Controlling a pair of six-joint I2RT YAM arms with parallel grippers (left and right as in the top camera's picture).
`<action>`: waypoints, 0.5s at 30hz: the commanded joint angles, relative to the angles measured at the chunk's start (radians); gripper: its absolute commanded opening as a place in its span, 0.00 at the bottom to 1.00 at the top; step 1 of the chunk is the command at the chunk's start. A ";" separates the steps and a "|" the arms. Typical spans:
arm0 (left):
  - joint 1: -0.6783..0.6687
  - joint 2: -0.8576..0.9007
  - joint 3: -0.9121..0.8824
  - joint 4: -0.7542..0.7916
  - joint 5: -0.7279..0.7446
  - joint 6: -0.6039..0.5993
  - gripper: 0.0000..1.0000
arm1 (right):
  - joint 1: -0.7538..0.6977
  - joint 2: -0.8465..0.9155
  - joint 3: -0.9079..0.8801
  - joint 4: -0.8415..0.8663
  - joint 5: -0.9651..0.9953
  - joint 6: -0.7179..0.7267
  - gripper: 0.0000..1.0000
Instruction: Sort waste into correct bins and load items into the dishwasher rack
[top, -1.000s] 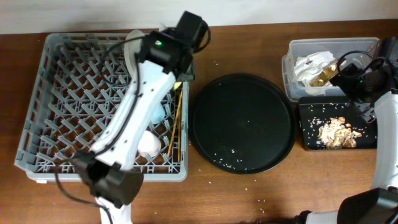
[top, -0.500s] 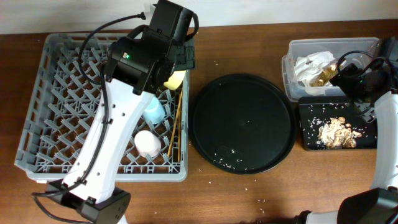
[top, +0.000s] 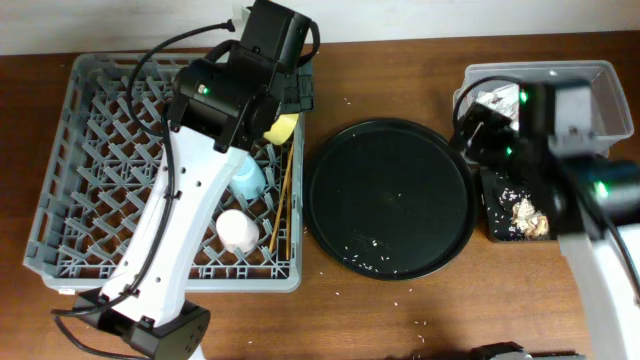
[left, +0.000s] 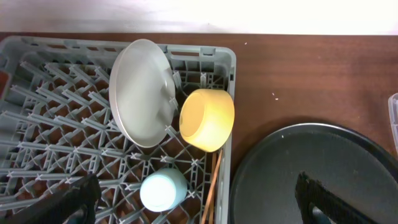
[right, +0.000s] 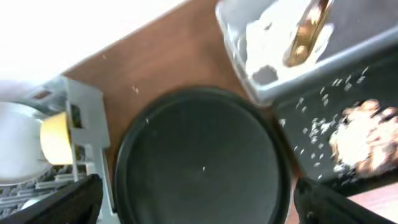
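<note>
Black tray (top: 388, 195) lies flat at centre frame, between rack (top: 45, 215) and bins (top: 600, 70), flecked with rice. Stiff, broad, probably slippery, it suits a rim hold. Left gripper (left: 193, 202) and right gripper (right: 199, 199) hang spread, empty.

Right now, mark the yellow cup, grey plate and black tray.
yellow cup (left: 207, 119), left wrist view, middle of its body.
grey plate (left: 140, 93), left wrist view, centre of its face.
black tray (top: 388, 195), overhead view, bare centre.
</note>
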 joint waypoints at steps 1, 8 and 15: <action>0.001 -0.009 0.008 0.002 0.008 0.012 0.99 | 0.018 -0.110 -0.089 0.114 0.048 -0.229 0.98; 0.001 -0.009 0.008 0.002 0.008 0.012 0.99 | 0.016 -0.536 -0.767 0.764 -0.062 -0.452 0.98; 0.002 -0.009 0.008 0.002 0.008 0.012 0.99 | -0.043 -1.025 -1.409 1.167 -0.145 -0.451 0.99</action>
